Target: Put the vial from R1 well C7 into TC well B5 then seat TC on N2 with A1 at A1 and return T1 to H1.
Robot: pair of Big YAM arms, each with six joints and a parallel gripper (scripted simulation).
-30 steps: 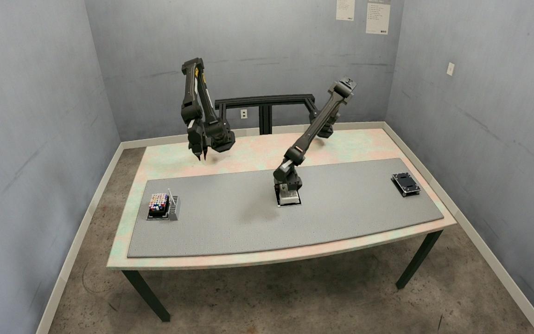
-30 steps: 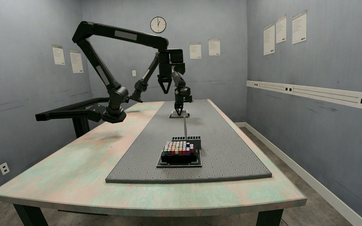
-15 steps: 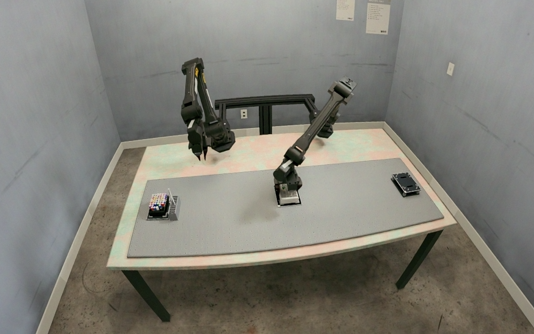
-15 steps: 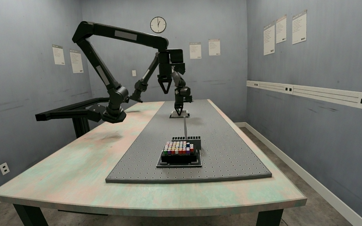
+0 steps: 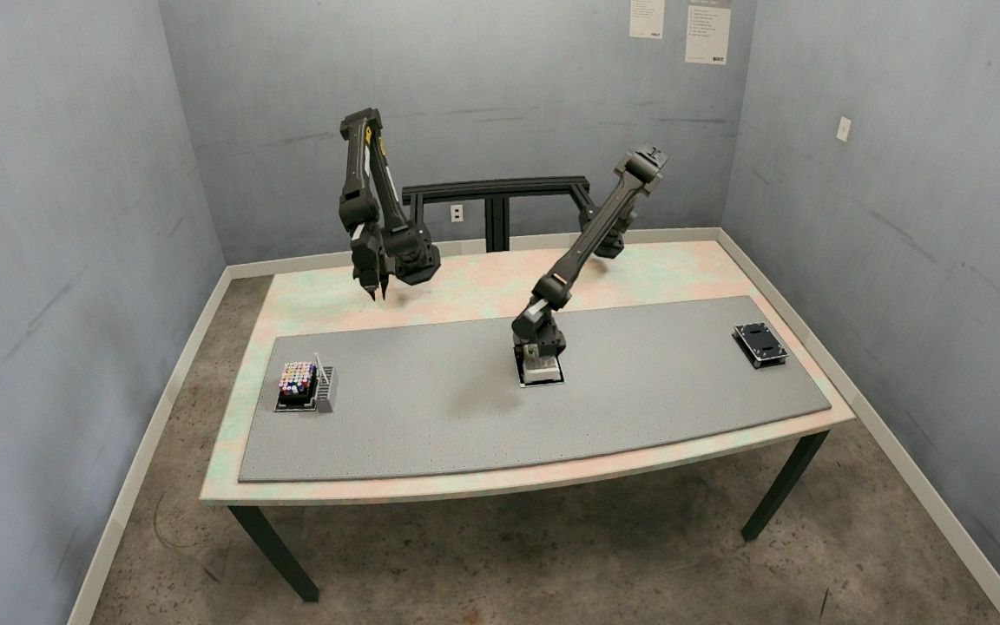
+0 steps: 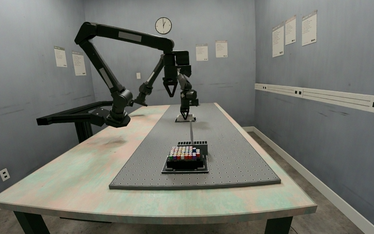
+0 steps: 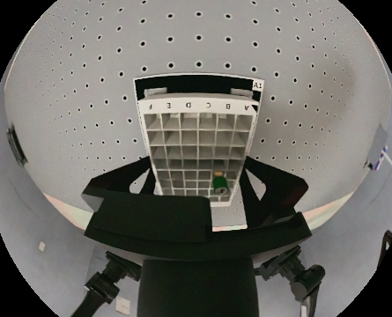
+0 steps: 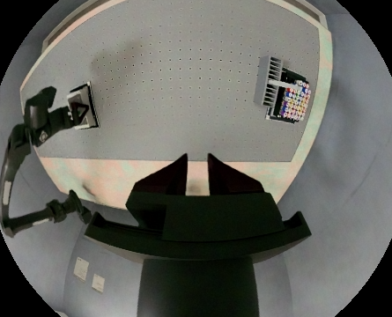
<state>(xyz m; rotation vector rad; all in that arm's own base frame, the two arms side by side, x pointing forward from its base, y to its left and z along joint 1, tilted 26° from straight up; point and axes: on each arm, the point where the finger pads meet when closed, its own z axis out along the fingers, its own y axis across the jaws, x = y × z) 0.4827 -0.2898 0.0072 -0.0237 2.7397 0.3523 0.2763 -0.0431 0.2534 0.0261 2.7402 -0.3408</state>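
The white tube carrier TC [image 5: 541, 374] [image 7: 198, 98] sits in its low nest between the arms. A green-capped vial [image 7: 220, 184] stands in its B column, seemingly the fifth row. My left gripper [image 7: 197, 157] [image 6: 184, 118] is shut on TC, a finger against each side. My right gripper [image 5: 378, 297] [image 8: 197, 158] is slightly open and empty, high over the table's back. Vial rack R1 [image 5: 298, 377] [image 6: 184, 164] holds many capped vials; well names are too small to read. Forceps T1 [image 6: 191, 132] [image 8: 284, 84] lean in the upright holder H1 [image 5: 325, 392] [image 8: 262, 81]. Raised nest N2 [image 5: 759, 342] bears nothing.
The low nest's black plate [image 7: 193, 84] shows A1 at one corner. H1 stands close beside R1, with T1 rising above both. N2 stands raised near the far end of the grey perforated board [image 5: 425, 404], on the left arm's side.
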